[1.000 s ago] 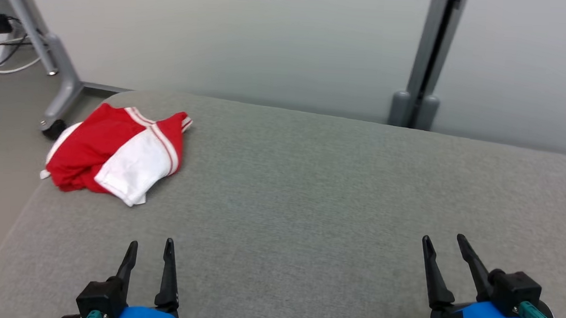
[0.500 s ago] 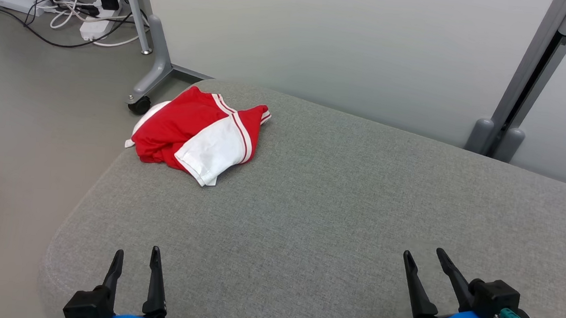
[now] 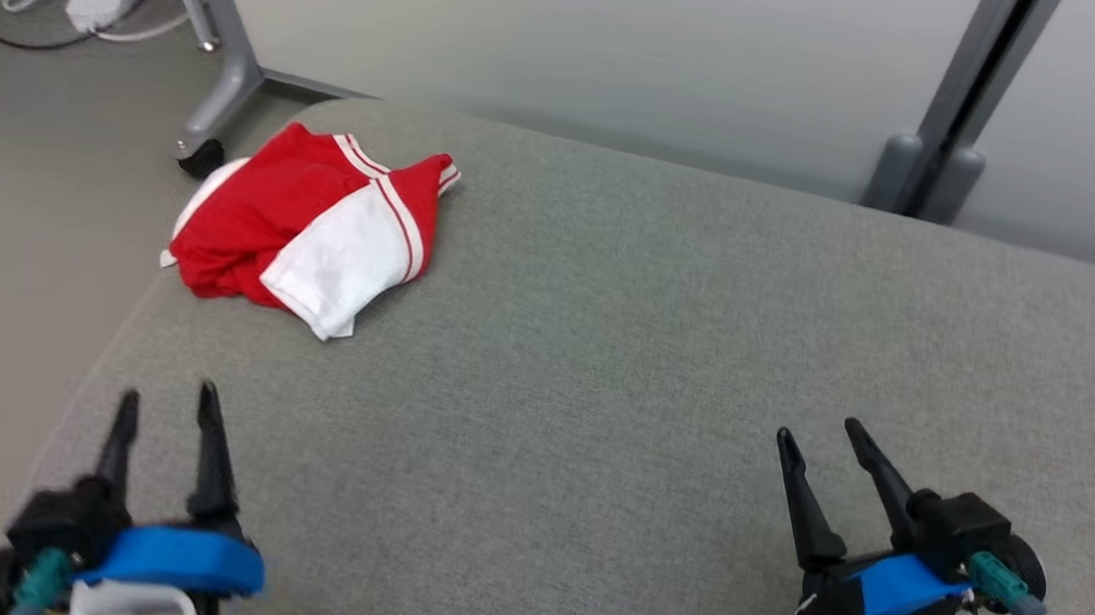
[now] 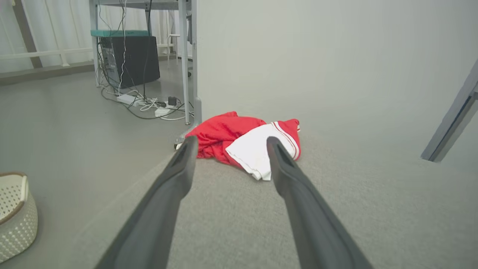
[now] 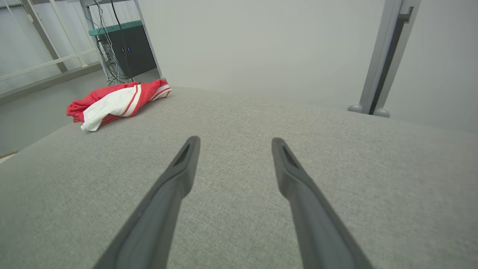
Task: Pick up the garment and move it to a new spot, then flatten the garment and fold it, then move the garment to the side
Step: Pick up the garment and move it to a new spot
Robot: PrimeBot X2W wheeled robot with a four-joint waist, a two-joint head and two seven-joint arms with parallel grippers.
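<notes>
A grey fabric-covered surface point(image 3: 601, 367) stands before a pale wall point(image 3: 617, 49). The crumpled red-and-white garment point(image 3: 308, 229) lies at the surface's far left corner, near the edge. The left gripper point(image 3: 168, 393) hovers well short of it, fingers spread and empty. The right gripper point(image 3: 818, 430), likewise spread and empty, sits well apart.

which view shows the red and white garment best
Head view: it looks down on the whole crumpled garment at the far left corner of the grey surface. The left wrist view sees it low, its edges behind the left gripper's fingers. The right wrist view shows it small and foreshortened.
</notes>
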